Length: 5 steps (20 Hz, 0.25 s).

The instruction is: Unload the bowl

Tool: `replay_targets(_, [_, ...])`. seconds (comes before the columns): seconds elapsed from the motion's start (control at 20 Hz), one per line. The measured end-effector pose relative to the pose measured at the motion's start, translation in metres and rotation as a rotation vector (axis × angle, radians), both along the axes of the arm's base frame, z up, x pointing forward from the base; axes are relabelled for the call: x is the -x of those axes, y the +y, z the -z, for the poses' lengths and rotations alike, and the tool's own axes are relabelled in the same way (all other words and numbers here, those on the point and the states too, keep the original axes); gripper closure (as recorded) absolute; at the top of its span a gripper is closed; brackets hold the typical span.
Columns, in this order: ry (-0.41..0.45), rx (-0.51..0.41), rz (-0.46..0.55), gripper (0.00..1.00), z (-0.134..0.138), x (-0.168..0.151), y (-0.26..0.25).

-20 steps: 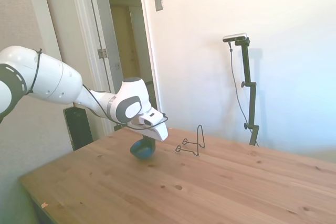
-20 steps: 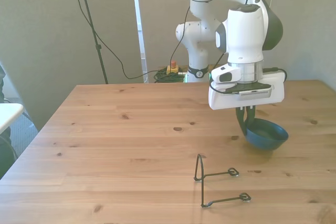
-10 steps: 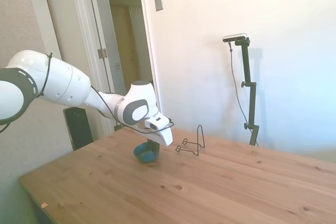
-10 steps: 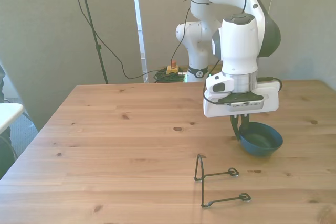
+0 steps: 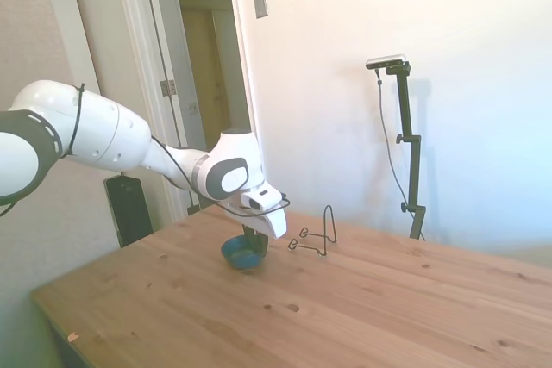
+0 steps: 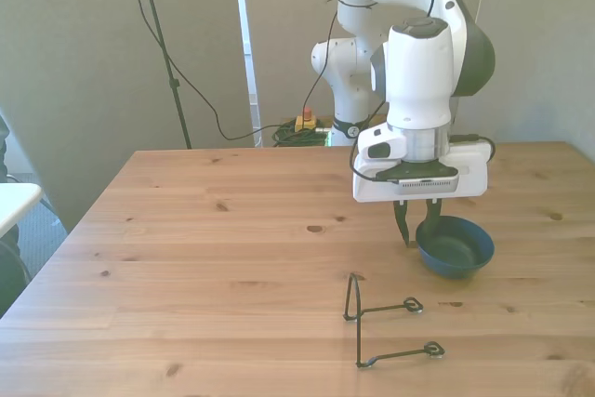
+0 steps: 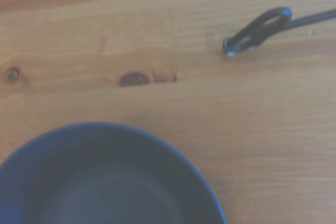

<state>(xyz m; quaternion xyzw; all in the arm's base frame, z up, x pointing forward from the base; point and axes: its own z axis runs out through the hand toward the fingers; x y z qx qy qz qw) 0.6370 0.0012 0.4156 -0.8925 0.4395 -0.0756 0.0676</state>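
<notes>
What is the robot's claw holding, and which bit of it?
Nothing, it seems. The gripper is open, with one finger beside the rim of the bowl, which sits flat on the table.

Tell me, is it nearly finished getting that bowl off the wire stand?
Nearly. The bowl already sits flat on the table, apart from the empty wire stand. The gripper is at the bowl's rim, fingers parted. Backing away seems all that is left.
</notes>
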Motion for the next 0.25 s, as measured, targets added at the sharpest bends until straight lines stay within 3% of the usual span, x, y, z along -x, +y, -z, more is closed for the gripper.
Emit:
replay_targets(0.1, [-0.030,0.033,0.002,0.00,-0.031,0.010,0.003])
replay_targets(0.25, [-0.042,0.068,0.013,0.00,-0.054,0.032,0.013])
